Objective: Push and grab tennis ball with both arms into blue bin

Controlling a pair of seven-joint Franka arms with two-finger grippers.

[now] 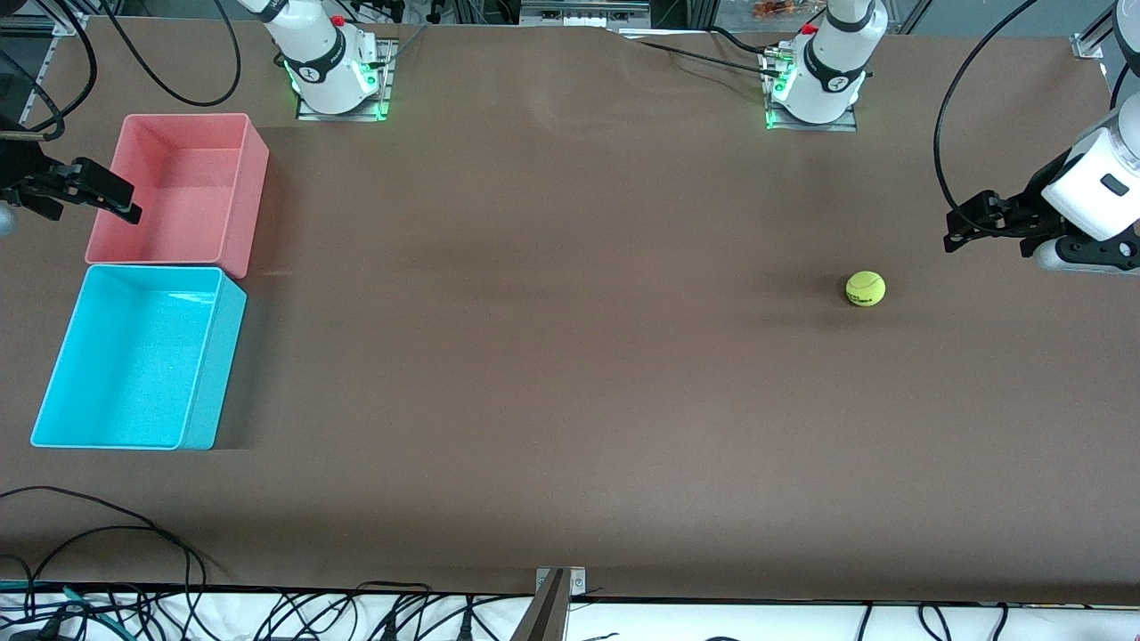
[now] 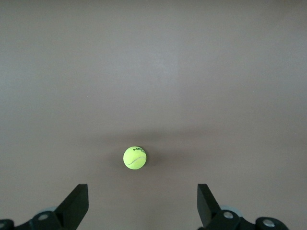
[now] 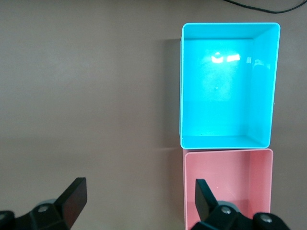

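The front camera sits high across the table (image 1: 570, 401), facing the two arm bases and taking in the whole surface. Each wrist camera looks steeply down from closer in — the left shares the tennis ball (image 2: 135, 157) with the front view, the right shares the blue bin (image 3: 229, 86) and pink bin (image 3: 228, 187).

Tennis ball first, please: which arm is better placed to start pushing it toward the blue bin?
The left arm. Its open claw hangs close by the tennis ball, which sits at that arm's end of the table. The right claw, also open, is by the pink bin and blue bin.
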